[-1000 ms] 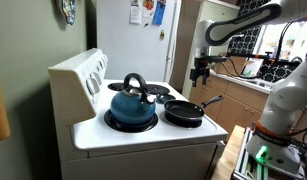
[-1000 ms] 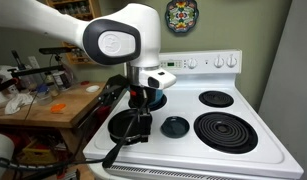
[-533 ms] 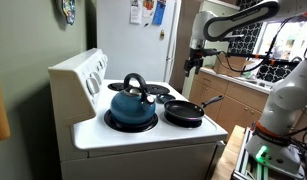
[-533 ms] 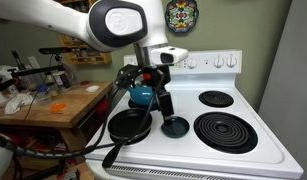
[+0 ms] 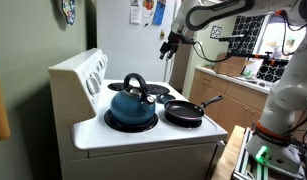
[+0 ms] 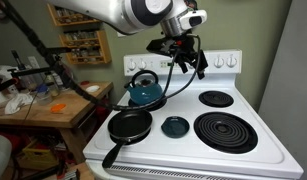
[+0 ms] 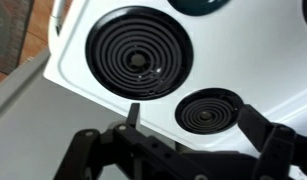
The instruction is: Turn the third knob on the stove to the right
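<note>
The white stove (image 6: 233, 145) has black round burners and a raised back panel (image 6: 208, 63) with small knobs (image 6: 228, 62). It also shows in an exterior view (image 5: 93, 135), with the knobs (image 5: 95, 72) on the panel. My gripper (image 6: 196, 64) hangs in the air above the cooktop, well forward of the back panel, and touches no knob. It also shows in an exterior view (image 5: 170, 45). In the wrist view the gripper (image 7: 198, 125) is open and empty, looking down on a large burner (image 7: 141, 52) and a small burner (image 7: 215, 110).
A blue kettle (image 5: 131, 105) sits on a back burner and shows in the opposite view too (image 6: 145, 90). A black frying pan (image 6: 130, 125) sits on a front burner, handle over the edge. A cluttered wooden table (image 6: 43, 105) stands beside the stove. A fridge (image 5: 133, 45) is behind it.
The arm has risen from low over the pan and small burner and moved up and back toward the stove's back panel. The gripper stays open and empty.
</note>
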Tool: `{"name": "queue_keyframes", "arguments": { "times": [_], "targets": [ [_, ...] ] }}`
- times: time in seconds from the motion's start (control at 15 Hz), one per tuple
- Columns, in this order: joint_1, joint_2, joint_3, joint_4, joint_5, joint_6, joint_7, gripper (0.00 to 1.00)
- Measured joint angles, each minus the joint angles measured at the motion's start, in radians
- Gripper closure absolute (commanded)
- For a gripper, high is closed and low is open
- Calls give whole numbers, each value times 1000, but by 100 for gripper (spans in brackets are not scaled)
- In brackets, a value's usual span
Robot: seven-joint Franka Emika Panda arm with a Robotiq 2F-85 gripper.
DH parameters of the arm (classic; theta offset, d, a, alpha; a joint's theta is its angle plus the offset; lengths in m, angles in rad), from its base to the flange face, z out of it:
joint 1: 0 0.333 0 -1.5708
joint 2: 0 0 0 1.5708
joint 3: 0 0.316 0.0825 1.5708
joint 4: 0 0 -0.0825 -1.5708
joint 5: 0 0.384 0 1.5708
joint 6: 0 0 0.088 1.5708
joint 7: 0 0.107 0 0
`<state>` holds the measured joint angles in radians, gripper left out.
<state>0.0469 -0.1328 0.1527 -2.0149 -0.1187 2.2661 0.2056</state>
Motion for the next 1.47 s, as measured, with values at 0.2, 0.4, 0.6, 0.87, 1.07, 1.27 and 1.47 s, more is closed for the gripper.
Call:
{"name": "queue_keyframes", "arguments": {
  "times": [0.2,0.4,0.6,0.87,1.07,1.27,1.47],
  "targets": [
    [49,112,4,121,91,6,-105,0],
    [66,173,7,184,100,6,-129,0],
    [65,179,6,193,100,6,-134,0],
    [69,186,7,197,124,64,-176,0],
    [76,231,16,215,208,211,-326,0],
    [75,300,42,264,353,268,-517,0],
    [61,379,82,345,479,261,-683,0]
  ]
}}
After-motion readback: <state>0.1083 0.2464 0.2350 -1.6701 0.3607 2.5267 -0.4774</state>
